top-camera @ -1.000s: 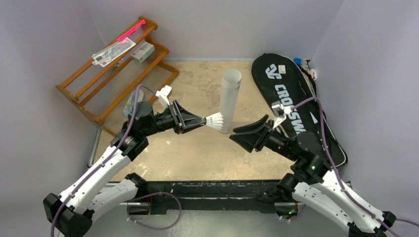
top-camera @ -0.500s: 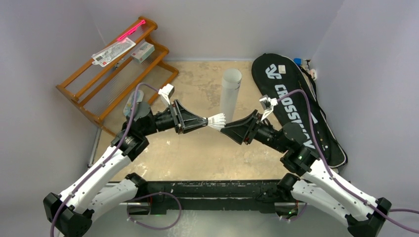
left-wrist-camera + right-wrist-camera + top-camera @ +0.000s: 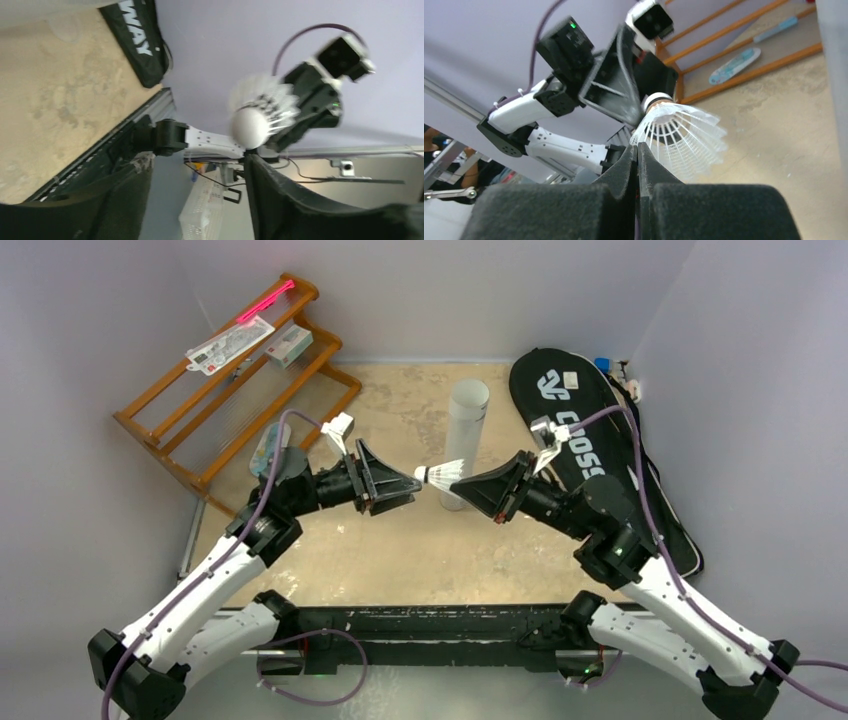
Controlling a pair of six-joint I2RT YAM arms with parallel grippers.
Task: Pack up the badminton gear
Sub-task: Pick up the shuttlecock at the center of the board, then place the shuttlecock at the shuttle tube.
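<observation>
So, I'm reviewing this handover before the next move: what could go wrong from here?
The right gripper pinches only the thin skirt edge of the shuttlecock, so it may slip or crush. The open left gripper sits close to the cork and could knock it. Bumping the upright tube might tip it.

White lettering "WAY" on the black racket bag (image 3: 150, 65), the word's beginning out of frame.

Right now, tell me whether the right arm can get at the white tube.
Probably yes: the tube stands upright close by the right gripper, with nothing between them. But that gripper is shut on the shuttlecock, so it could not grasp the tube.
</observation>
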